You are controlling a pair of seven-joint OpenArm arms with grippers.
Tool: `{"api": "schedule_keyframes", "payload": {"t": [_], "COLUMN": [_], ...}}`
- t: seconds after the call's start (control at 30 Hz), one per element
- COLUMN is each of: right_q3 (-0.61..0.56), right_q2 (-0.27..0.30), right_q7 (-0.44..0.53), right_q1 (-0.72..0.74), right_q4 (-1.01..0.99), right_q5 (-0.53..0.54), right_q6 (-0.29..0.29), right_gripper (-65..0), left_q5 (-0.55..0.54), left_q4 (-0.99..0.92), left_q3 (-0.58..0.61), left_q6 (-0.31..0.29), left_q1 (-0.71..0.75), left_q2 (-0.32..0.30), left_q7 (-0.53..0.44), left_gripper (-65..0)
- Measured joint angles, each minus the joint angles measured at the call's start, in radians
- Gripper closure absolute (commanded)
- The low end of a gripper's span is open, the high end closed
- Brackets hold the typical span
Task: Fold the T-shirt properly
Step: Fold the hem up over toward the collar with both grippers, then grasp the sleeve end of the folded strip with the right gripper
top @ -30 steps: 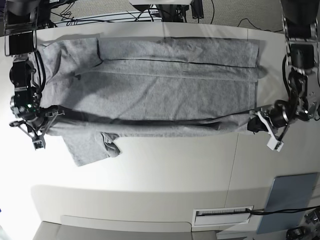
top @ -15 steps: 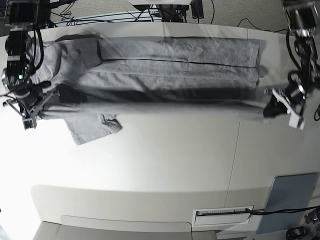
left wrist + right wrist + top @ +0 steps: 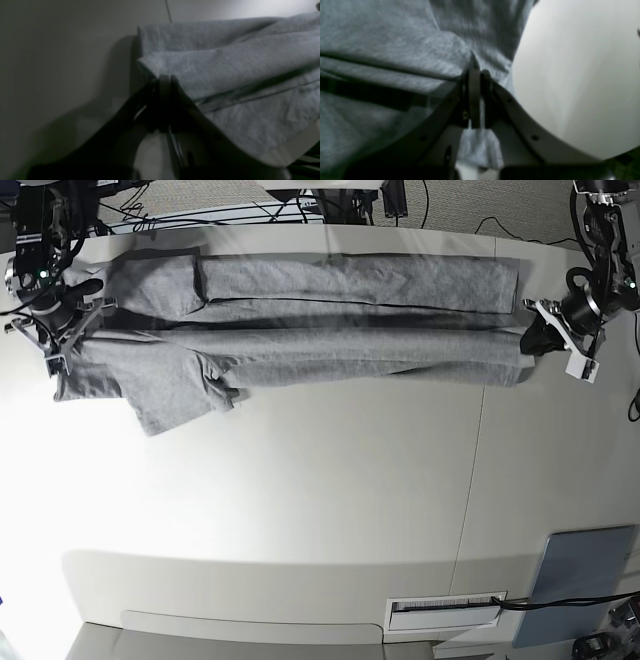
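Note:
The heather-grey T-shirt [image 3: 350, 340] lies stretched as a long band across the far part of the white table [image 3: 320, 510], its near edge drawn up over the rest. One sleeve [image 3: 170, 395] sticks out toward the front at the left. My left gripper [image 3: 537, 333] is at the shirt's right end, and in the left wrist view the left gripper [image 3: 163, 80] is shut on a corner of the T-shirt [image 3: 237, 62]. My right gripper [image 3: 72, 335] is at the left end. In the right wrist view the right gripper [image 3: 477, 75] pinches a fold of the T-shirt [image 3: 382, 37].
A flat grey-blue pad [image 3: 580, 580] lies at the front right corner, with a white labelled strip [image 3: 445, 612] beside it on the front edge. Cables [image 3: 200, 215] run behind the table's far edge. A seam [image 3: 472, 500] crosses the tabletop on the right.
Both grippers have carried the shirt's near edge away from the front toward the far side, so the cloth now forms a narrower band. The sleeve has shifted back with it.

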Motion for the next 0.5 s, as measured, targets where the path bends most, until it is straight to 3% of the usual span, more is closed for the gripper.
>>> {"api": "schedule_keyframes", "payload": {"t": [0.2,0.4,0.43,0.5], "right_q3": [0.006,0.006,0.006,0.006], "right_q2": [-0.040,-0.042,-0.042,-0.041], "right_q7": [0.018,-0.006,-0.006,-0.006], "right_q1": [-0.022,-0.022,-0.021,-0.021], "right_q4": [0.000,0.000,0.000,0.000], "right_q5": [-0.007,-0.032,-0.044,-0.047], "right_q6": [0.000,0.005,0.009,0.039], "right_gripper": [0.0,-0.9,-5.6,-15.4], "left_q5": [0.006,0.036,0.036,0.036], "left_q4": [0.000,0.000,0.000,0.000], "left_q3": [0.000,0.000,0.000,0.000], "left_q6": [0.000,0.000,-0.001,-0.001], "left_q1": [0.022,0.028,0.028,0.028], "left_q2": [0.000,0.000,0.000,0.000], "left_q7": [0.000,0.009,0.009,0.012], "left_gripper": [0.0,0.0,-2.2,-14.7]}}
